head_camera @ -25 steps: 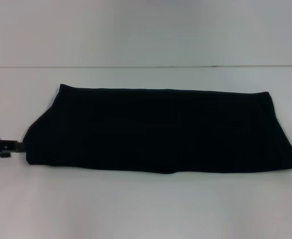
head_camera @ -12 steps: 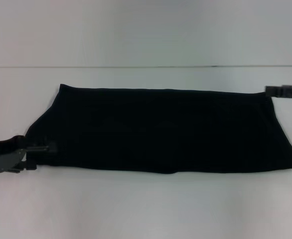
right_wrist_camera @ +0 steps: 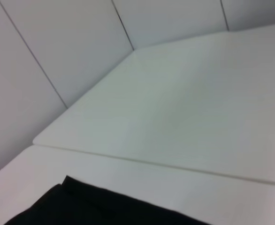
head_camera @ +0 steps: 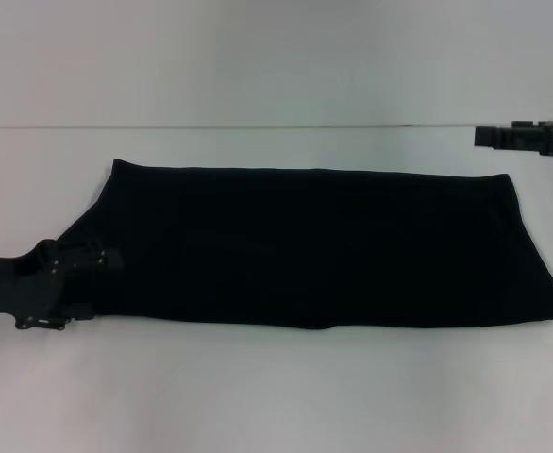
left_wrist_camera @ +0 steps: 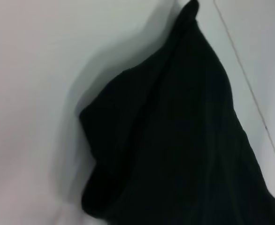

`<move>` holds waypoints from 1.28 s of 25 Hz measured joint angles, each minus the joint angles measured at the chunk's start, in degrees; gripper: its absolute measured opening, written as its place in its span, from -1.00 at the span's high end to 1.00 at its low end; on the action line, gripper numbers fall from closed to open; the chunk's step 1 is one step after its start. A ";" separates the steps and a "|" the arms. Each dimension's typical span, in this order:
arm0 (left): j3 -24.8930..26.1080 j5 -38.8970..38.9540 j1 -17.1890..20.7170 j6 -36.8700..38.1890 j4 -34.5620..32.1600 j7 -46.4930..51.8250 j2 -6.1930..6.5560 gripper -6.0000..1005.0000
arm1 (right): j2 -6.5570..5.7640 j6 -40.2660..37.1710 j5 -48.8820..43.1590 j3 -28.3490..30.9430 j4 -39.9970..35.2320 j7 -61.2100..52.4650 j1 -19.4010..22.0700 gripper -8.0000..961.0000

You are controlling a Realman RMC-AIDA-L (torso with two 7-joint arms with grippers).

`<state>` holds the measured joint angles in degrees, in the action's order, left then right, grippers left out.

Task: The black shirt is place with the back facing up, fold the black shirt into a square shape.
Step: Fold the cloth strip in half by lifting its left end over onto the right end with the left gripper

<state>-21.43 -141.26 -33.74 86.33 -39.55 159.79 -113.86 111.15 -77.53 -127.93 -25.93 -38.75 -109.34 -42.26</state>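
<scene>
left tool (head_camera: 107,260) sits at the near left end of the black shirt (head_camera: 314,245), over its edge; whether it is open or closed cannot be told. black shirt lies flat as a long folded band across the white surface (head_camera: 276,396). right tool (head_camera: 489,137) hovers beyond the far right corner, state unclear.

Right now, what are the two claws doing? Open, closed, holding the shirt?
Left gripper: at the black shirt's left end; cannot tell.
Right gripper: beyond the shirt's far right corner, apart from it; cannot tell.
</scene>
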 joint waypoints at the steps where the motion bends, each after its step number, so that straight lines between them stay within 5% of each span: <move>1: 0.25 0.02 0.04 -0.10 0.32 0.90 -0.05 -0.84 | 0.38 0.83 0.52 0.00 0.11 0.87 -0.09 -0.94; 32: 2.52 -1.28 0.70 -3.84 3.52 2.95 0.07 -0.84 | 1.52 5.23 0.66 0.01 0.17 1.92 -1.29 -0.94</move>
<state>-18.90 -142.54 -33.04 82.49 -36.03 162.74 -113.79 112.67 -72.31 -127.27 -25.93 -38.58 -107.42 -43.55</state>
